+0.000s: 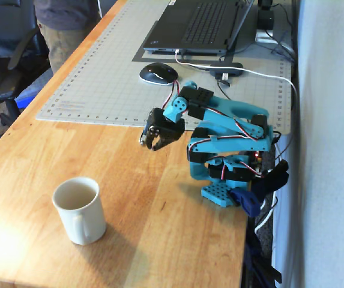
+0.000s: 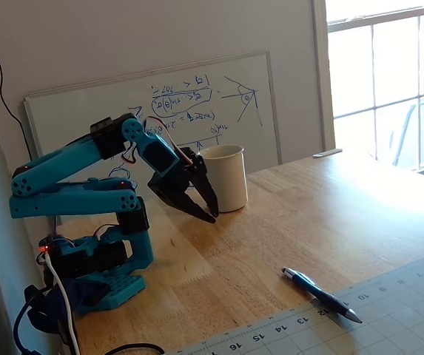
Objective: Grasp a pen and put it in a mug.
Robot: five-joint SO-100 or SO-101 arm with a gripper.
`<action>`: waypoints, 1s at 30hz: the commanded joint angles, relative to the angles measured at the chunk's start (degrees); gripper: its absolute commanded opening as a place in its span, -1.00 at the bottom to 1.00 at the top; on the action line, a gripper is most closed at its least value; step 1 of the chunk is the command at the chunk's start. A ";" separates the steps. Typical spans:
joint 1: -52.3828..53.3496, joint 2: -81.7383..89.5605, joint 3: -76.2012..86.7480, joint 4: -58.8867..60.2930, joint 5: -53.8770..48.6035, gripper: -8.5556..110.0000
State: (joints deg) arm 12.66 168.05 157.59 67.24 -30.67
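Observation:
The dark pen lies on the wooden table with its metal tip on the edge of the cutting mat. In the other fixed view it is almost wholly hidden behind my raised gripper. The cream-white mug stands upright at the near left, its handle toward the camera. My gripper hangs above the table between mug and pen. It points down, its fingers together with nothing held. It overlaps the mug's left side in the view that shows the pen clearly.
A grey cutting mat covers the far part of the table, carrying a mouse, a laptop and cables. A whiteboard leans on the wall behind the mug. The arm's base sits at the table's right edge.

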 commanded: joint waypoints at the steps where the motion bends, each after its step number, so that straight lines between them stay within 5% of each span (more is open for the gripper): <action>1: 4.04 -5.63 -8.79 -0.53 -2.99 -0.76; 17: 21.18 -30.59 -22.50 -2.02 -15.56 -0.64; 30: 29.27 -55.99 -27.25 -30.50 -15.64 -0.62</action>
State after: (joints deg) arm 39.55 115.05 135.35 44.47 -45.53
